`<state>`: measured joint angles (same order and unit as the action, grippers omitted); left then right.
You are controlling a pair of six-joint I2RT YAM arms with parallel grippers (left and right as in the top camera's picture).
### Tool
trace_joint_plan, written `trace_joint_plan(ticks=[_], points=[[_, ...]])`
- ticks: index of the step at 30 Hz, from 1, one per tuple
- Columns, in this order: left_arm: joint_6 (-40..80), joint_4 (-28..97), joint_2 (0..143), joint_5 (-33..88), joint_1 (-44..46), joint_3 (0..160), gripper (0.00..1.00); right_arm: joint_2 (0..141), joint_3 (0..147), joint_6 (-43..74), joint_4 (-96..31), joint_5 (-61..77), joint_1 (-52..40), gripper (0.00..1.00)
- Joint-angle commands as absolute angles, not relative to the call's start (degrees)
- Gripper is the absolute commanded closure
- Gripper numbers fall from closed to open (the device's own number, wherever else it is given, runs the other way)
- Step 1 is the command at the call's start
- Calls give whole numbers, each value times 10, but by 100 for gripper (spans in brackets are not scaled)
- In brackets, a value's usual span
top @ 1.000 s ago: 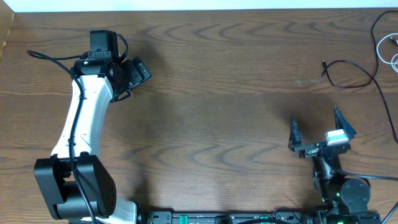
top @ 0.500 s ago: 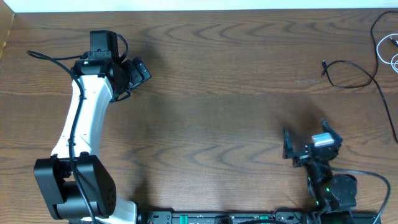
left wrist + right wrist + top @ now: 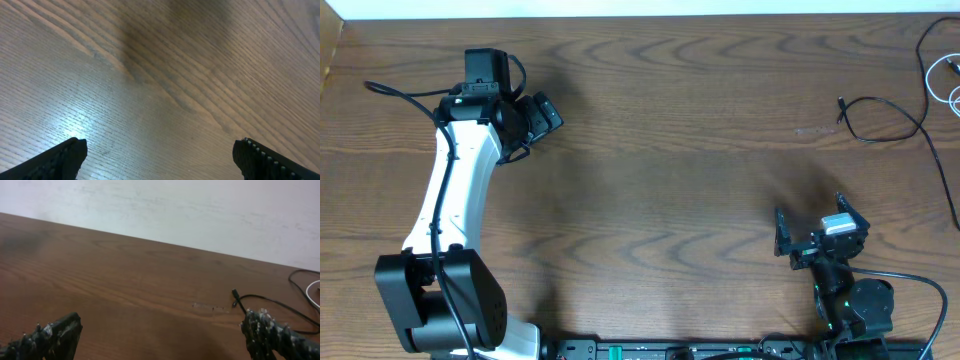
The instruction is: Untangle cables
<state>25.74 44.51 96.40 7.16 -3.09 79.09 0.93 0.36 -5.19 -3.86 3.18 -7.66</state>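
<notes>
The left claw (image 3: 538, 114) is seen in the upper left of the overhead frame, well apart from everything else; in its own wrist view the left claw (image 3: 160, 147) is spread wide, one finger in each lower corner, and only bare wood grain of the surface (image 3: 165, 75) is shown between them. The right claw (image 3: 812, 226) is found at the lower right of the overhead frame, also spread, with nothing held. From the right wrist view, the right claw (image 3: 161, 324) is pointed across the surface toward a pale wall (image 3: 175, 205). The black cable (image 3: 841, 110) is laid in the upper right of the overhead frame, its plug end turned toward the middle and its cord trailing to the right edge. The white cable (image 3: 927, 78) is looped at the far upper right edge, just beside the black one; whether the two are crossed cannot be told. Both cables are left untouched
</notes>
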Motion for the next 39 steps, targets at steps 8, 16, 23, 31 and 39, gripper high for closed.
trace_joint_plan(ticks=[8,16,23,31,39], points=[[263,445,971,70,-31,789,2,5,3,-46,-41,34,-72,1],[221,478,970,53,-31,789,2,5,3,-46,-41,34,-72,1],[221,478,970,53,-31,789,2,5,3,-46,-41,34,-72,1],[221,505,970,53,-31,785,2,5,3,-46,-41,34,-72,1],[221,498,912,33,-31,748,2,5,3,-46,-41,34,-72,1]])
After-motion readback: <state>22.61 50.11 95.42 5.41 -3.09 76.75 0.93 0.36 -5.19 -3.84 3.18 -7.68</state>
